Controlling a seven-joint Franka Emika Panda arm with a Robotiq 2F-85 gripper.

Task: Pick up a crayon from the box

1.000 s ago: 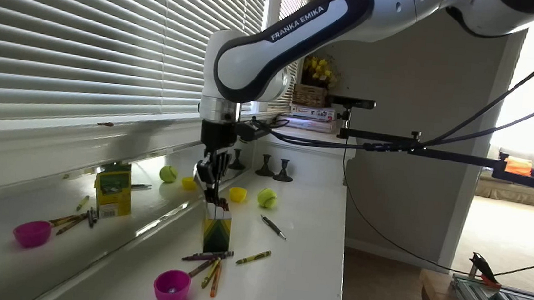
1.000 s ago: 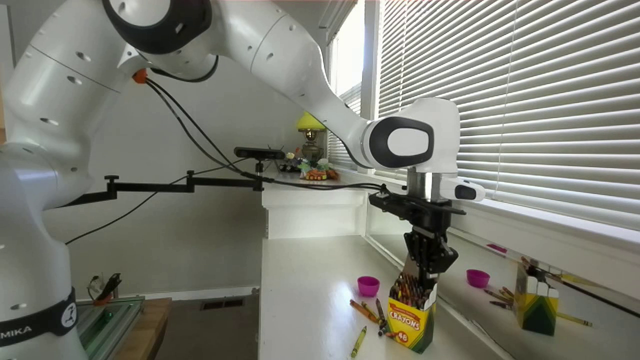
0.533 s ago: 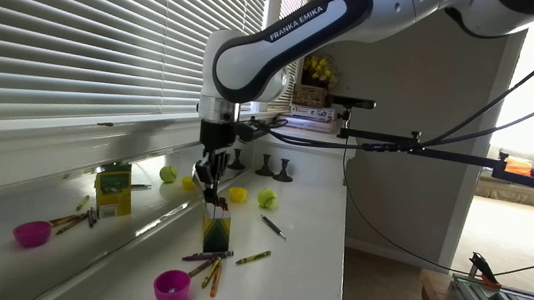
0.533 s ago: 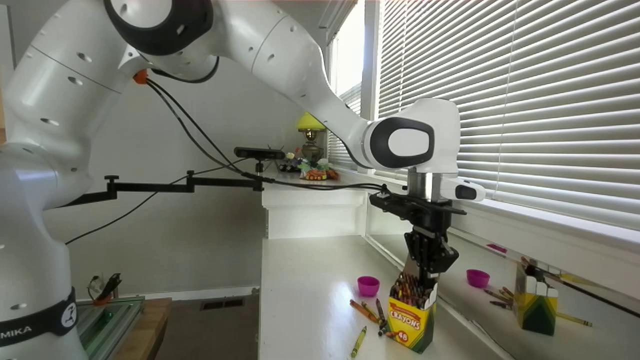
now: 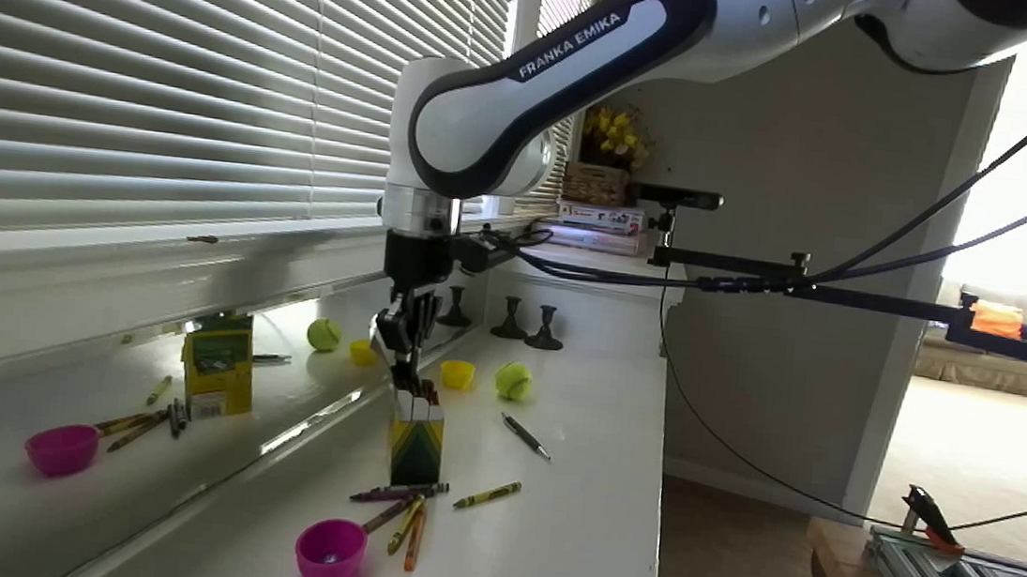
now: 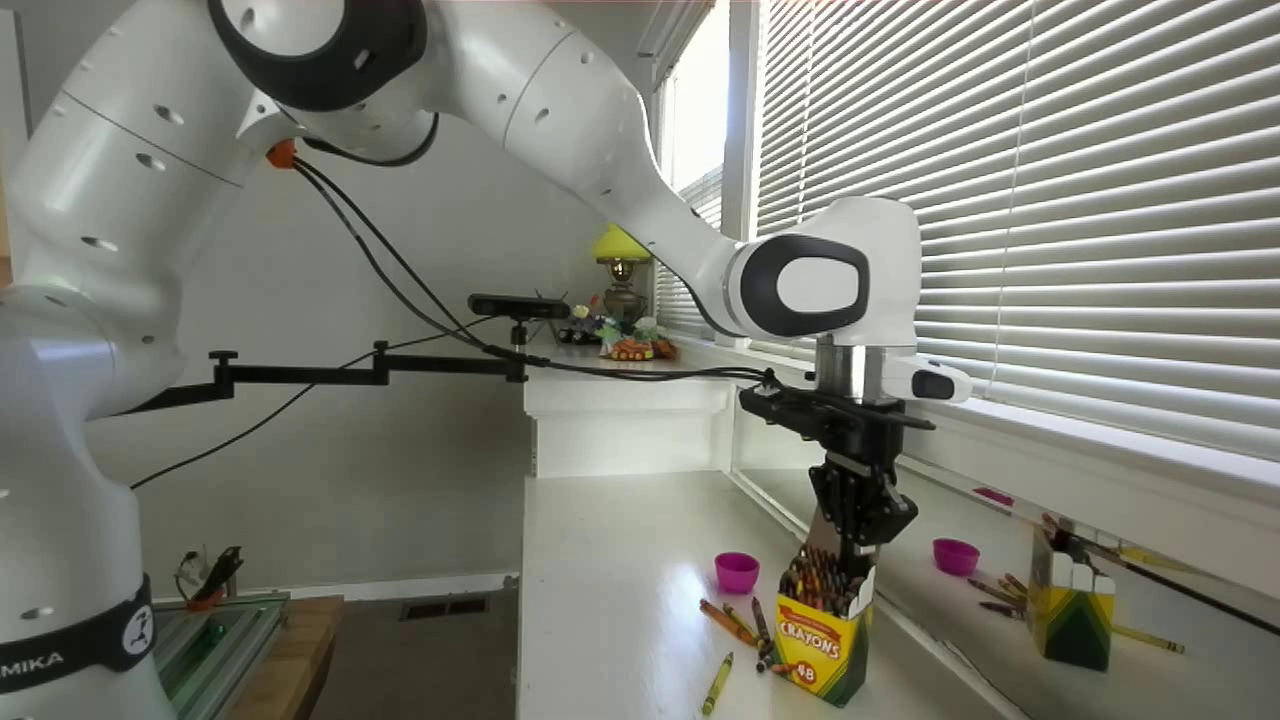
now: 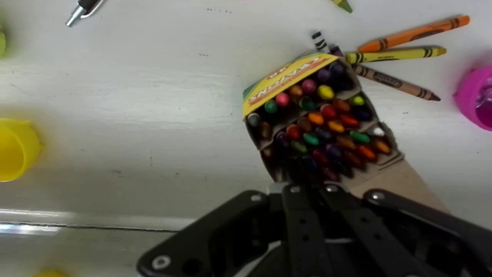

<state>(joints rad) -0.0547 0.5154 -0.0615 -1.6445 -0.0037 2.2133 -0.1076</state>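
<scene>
The box (image 5: 415,453), a small upright dark green and yellow carton with its lid open, shows in both exterior views (image 6: 815,645) and in the wrist view (image 7: 288,79). It is full of crayons (image 7: 328,111), points up. My gripper (image 5: 410,384) points down into its window-side part; it also shows in an exterior view (image 6: 852,572) and in the wrist view (image 7: 301,167). Its jaws stand close together among the crayons. The fingertips are dark and partly hidden in the box, so I cannot tell whether a crayon is between them.
Loose crayons (image 5: 404,525) and a pink cup (image 5: 331,554) lie before the box. A pen (image 5: 526,437), a yellow cup (image 5: 457,375), a tennis ball (image 5: 514,381) and candle holders (image 5: 545,327) stand beyond. A glossy wall panel (image 5: 268,491) reflects them close beside the box.
My gripper and the box have stayed in place between the first and middle moments. Nothing else has visibly moved either.
</scene>
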